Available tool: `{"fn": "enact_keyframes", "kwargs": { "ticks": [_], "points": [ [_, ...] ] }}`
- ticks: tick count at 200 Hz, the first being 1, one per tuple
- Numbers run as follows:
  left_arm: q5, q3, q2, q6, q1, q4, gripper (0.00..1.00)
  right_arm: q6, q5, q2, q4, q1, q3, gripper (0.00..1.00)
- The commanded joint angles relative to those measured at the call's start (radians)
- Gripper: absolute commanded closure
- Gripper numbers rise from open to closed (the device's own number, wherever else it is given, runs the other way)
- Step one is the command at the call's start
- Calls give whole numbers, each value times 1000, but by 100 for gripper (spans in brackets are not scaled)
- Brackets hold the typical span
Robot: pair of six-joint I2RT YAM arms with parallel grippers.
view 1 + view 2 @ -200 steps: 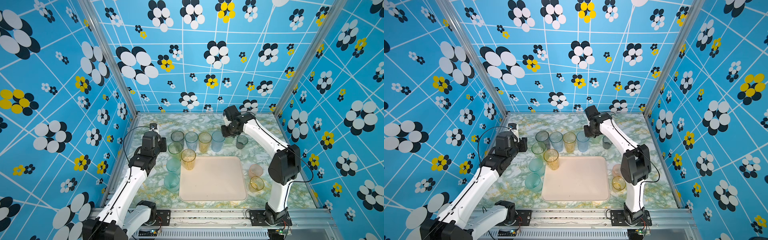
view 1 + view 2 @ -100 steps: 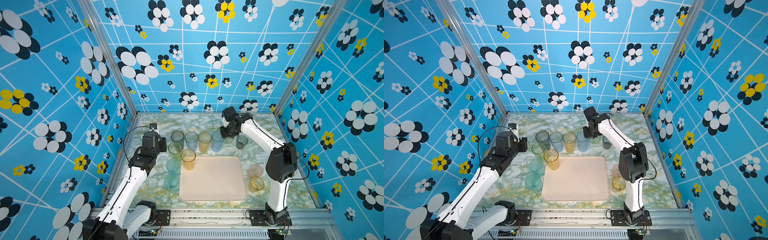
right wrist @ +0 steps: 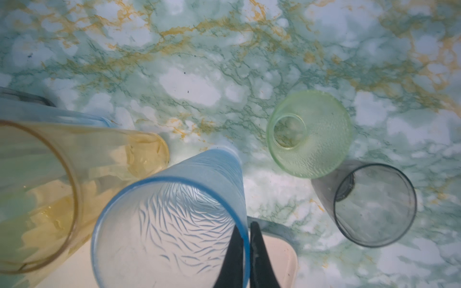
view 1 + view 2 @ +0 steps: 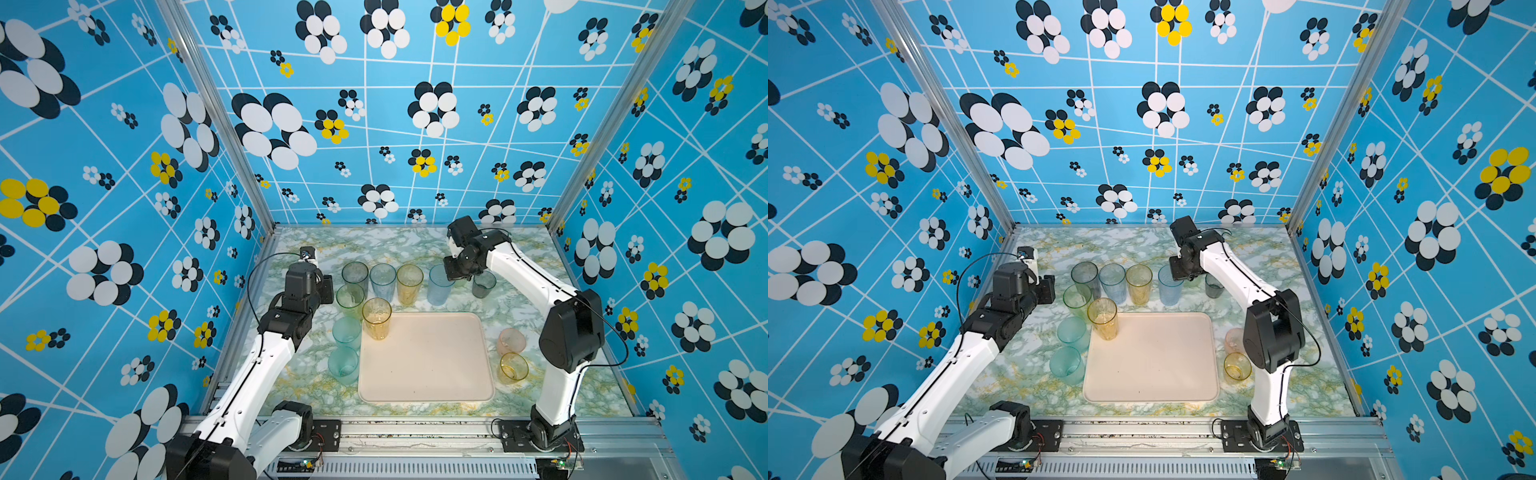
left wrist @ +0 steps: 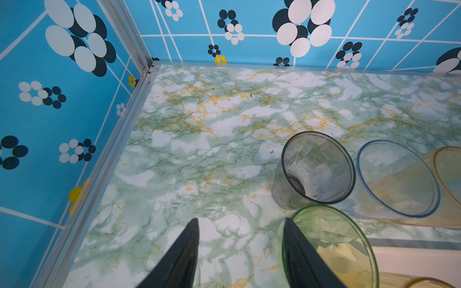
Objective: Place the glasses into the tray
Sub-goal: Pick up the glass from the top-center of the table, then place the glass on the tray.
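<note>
Glasses (image 4: 382,279), tinted translucent tumblers, nearly all stand on the green-veined marble tabletop (image 4: 374,245) around the large flat cream-pink tray (image 4: 424,374), in a row along its far edge and in pairs at either side, so each arm has some within reach. Only the tall golden-amber tumbler (image 4: 376,320) seems to stand on the tray, at its far left corner; the rest of the tray is bare. The right gripper (image 3: 247,249) pinches the rim of the tall frosted blue tumbler (image 3: 172,224) at the end of that row, one black finger inside the wall and one outside, the jaws drawn to a narrow slit on it. Taking it by the lip from above makes sense, I'd judge: a paler amber tumbler (image 3: 74,187) crowds one flank, and a short yellow-green cup (image 3: 309,134) and a short smoky grey cup (image 3: 374,204) sit close on the other. It looks upright, just off the tray's far edge, so a lift and a short carry should do. The left gripper (image 5: 240,249) hangs half parted and empty over bare marble, one finger just beside the rim of the tall yellow-green tumbler (image 5: 329,249), likely lined up for it.
</note>
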Motion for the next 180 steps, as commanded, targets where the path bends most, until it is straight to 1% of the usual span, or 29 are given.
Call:
{"fn": "enact_keyframes", "kwargs": {
  "ticks": [1,21,39,61,84,107,130,154,180],
  "points": [
    [-17,3,3,3,-6,-14,45,-17,50,-155,24,-6,-58,100],
    [-19,-1,0,-4,-8,-9,45,-25,17,-265,24,0,-153,100],
    [-19,-5,0,-14,-7,-4,45,-31,-2,-359,11,33,-224,100],
    [-13,-6,-2,-28,-9,-3,45,-47,19,-442,-19,141,-273,100],
    [-8,1,-5,-34,-10,-11,45,-30,8,-482,-56,266,-285,100],
    [-11,7,-10,-37,-13,-25,45,-6,-2,-490,-63,373,-293,100],
    [-11,2,-23,-41,-14,-32,45,15,-12,-471,-35,456,-300,100],
    [-8,4,-31,-44,-16,-43,45,23,-27,-413,-10,524,-282,100],
    [-5,8,-33,-46,-22,-51,45,17,-37,-330,-6,584,-217,100]
  ]
}}
